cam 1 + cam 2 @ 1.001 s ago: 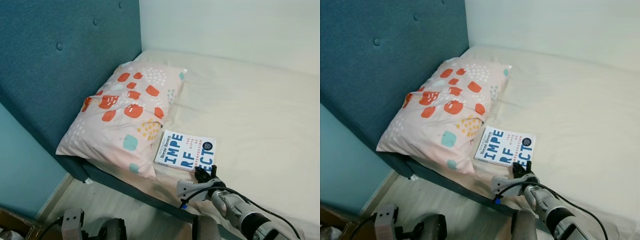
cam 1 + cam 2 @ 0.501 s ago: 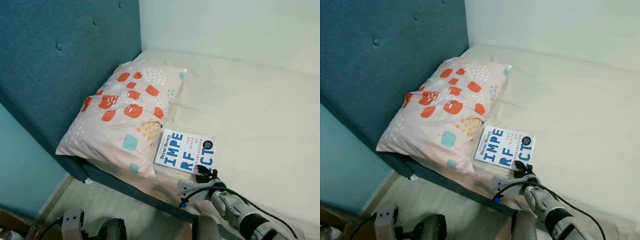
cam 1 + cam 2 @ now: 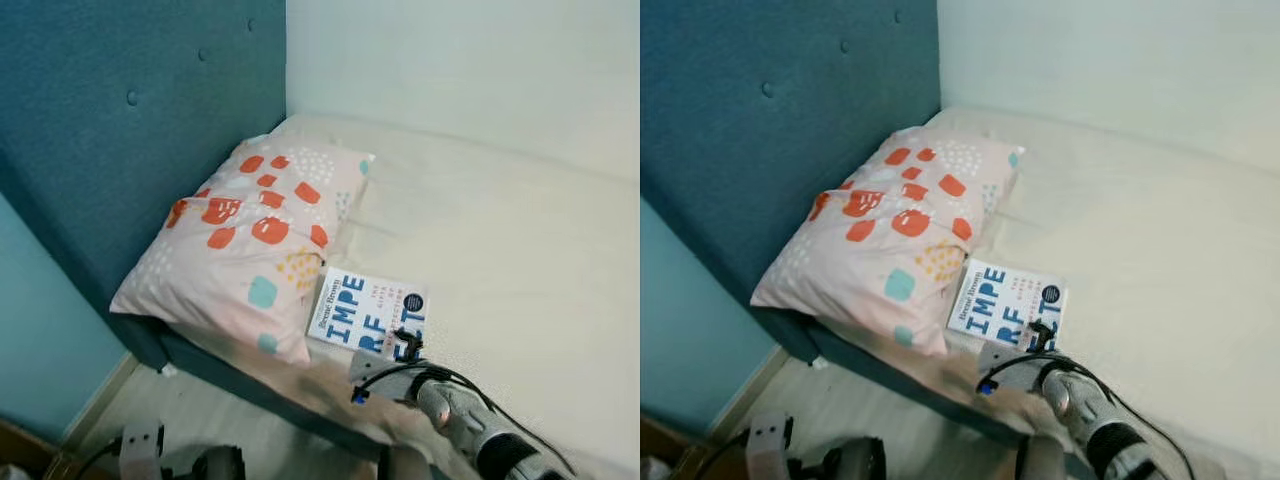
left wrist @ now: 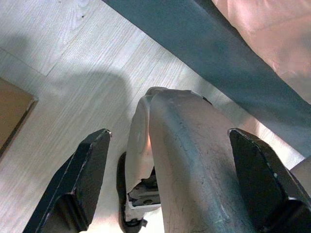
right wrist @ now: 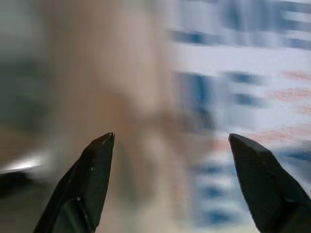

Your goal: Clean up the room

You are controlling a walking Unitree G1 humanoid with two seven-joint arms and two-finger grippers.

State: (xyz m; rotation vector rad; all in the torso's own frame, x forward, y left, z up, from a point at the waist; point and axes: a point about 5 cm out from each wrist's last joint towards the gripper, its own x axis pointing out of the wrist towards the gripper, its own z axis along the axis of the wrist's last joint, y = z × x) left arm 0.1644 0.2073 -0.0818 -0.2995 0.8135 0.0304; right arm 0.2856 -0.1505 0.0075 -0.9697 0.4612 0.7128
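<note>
So the right gripper (image 3: 407, 343), jaws spread wide, was right at the near edge of the white-and-blue paperback book (image 3: 366, 310) on the cream bed (image 3: 520, 250); the gripper was moving off, and rising over the book was probably next.

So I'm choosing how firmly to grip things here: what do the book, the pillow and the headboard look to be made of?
Book: paper, with a smooth printed cover, probably softcover; flat and thin.
Pillow: soft stuffing in a matte, creased, printed fabric case, likely cotton.
Headboard: teal woven upholstery with button tufts, probably padded.
Right gripper, open, is at the book's near edge.
</note>
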